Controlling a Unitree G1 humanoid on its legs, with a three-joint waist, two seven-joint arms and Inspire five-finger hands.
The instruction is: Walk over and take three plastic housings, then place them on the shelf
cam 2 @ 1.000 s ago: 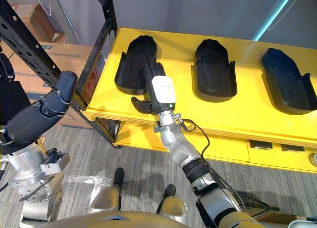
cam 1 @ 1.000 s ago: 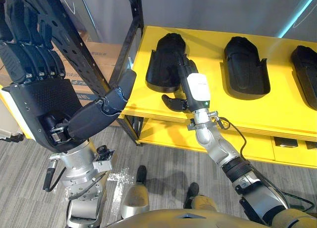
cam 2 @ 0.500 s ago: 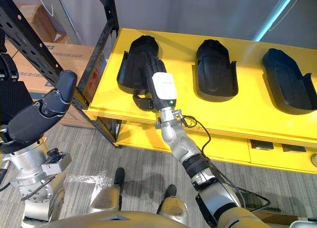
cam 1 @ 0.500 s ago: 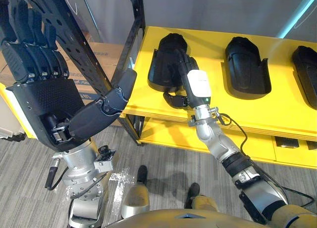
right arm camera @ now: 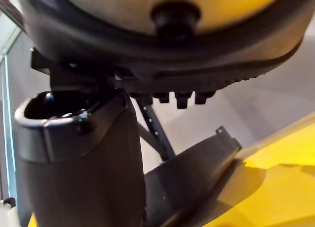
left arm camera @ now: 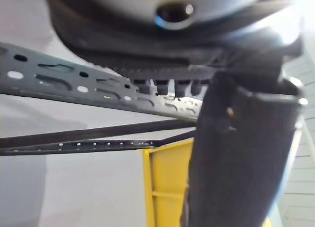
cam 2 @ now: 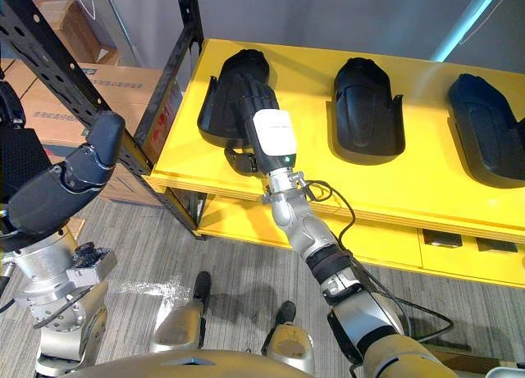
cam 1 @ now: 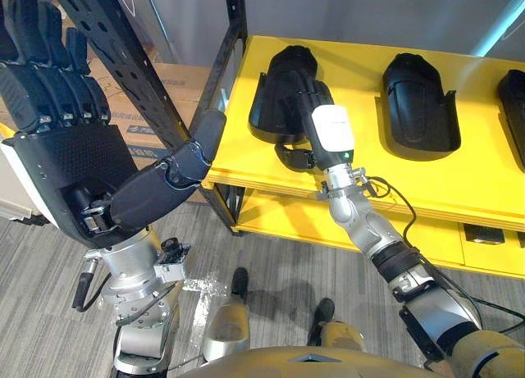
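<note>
- right hand [cam 1: 331,134] is out over the yellow table [cam 1: 369,177], back up, white cover on top, stretched along the leftmost plastic housing [cam 1: 269,107].
- is it gripping?
- not that i can see. the fingers [cam 1: 307,95] lie straight along the housing's hollow, touching it or just above it, i can't tell which. the thumb [cam 1: 295,158] is hooked in at the housing's near end, just beside the rim. so a wide, relaxed hand, and the housing lies flat on the table under it.
- what about from the wrist?
- right wrist view has the thumb's dark bulk close up, and past it the housing's black wall against the yellow.
- and the other two?
- middle housing [cam 1: 418,107] lies to the right of the right hand, well apart from it. third housing [cam 2: 486,124] is further right again, near the table's far end. all three lie on the table top, hollow side up.
- left hand?
- left hand [cam 1: 70,161] is raised off to the left of the right hand, well apart, fingers straight and side by side, thumb out, holding nothing. behind it stands the black rack [cam 1: 123,54] with its perforated upright, and cardboard boxes [cam 2: 61,99] sit beyond that.
</note>
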